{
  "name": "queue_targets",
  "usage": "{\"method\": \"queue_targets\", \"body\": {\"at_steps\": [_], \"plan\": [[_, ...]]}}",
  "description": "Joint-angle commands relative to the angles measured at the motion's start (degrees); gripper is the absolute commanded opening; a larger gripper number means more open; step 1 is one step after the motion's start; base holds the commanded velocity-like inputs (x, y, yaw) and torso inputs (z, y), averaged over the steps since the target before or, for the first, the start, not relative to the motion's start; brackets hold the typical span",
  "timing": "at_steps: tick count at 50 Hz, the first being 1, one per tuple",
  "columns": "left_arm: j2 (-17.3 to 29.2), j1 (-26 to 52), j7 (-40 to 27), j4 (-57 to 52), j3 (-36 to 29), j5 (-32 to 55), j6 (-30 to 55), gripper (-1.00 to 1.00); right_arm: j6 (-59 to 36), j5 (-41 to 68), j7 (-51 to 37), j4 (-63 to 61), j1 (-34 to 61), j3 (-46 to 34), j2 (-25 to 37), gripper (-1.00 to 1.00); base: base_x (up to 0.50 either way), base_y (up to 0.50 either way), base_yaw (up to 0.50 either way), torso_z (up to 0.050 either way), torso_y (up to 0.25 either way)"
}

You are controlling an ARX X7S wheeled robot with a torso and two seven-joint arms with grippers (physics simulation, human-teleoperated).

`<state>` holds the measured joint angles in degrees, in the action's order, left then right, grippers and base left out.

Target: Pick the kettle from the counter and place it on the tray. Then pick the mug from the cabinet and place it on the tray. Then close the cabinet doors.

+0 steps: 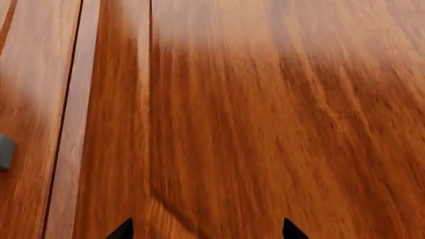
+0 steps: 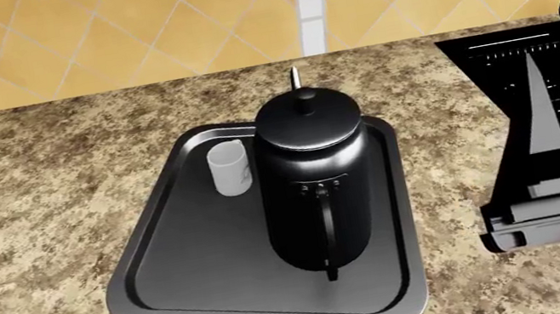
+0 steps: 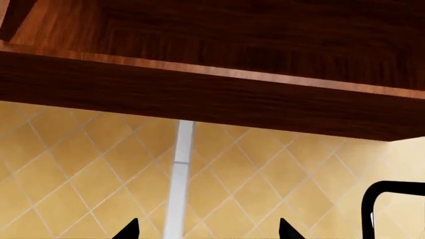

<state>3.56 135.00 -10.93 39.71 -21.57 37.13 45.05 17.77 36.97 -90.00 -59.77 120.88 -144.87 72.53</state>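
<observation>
A speckled beige-and-brown granite tabletop (image 2: 21,194) carries a flat dark-grey tray (image 2: 181,282) with a low rim. On the tray stands a tall glossy dark kettle (image 2: 318,193), knobbed lid up, loop handle facing the camera. A small white mug (image 2: 229,168) stands just beside it. Left hand (image 1: 207,230) faces reddish wood (image 1: 265,124), right hand (image 3: 207,230) faces a wooden cabinet (image 3: 212,94); both are spread wide, holding nothing.
</observation>
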Motion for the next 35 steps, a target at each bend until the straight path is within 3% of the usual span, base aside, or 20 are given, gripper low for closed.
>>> {"method": "queue_targets", "body": {"at_steps": [1, 27, 35], "plan": [[-3.5, 0.0, 6.4, 7.0, -15.5, 6.7, 2.7, 1.0, 0.2, -1.2, 0.0, -0.2, 0.0, -0.9, 0.8, 1.0, 0.0, 0.0, 0.0, 0.0, 0.0], [-3.5, -0.1, 6.2, 9.0, -51.7, 21.1, -11.4, 1.0, -0.4, -2.5, 0.0, -0.2, -2.0, -0.1, 1.4, 1.0, 0.0, 0.0, 0.0, 0.0, 0.0], [-3.5, -0.3, 2.7, 8.2, -62.5, 26.1, -15.4, 1.0, -0.7, -3.0, 0.0, -0.2, -3.2, 0.6, 1.9, 1.0, 0.0, 0.0, 0.0, 0.0, 0.0]]}}
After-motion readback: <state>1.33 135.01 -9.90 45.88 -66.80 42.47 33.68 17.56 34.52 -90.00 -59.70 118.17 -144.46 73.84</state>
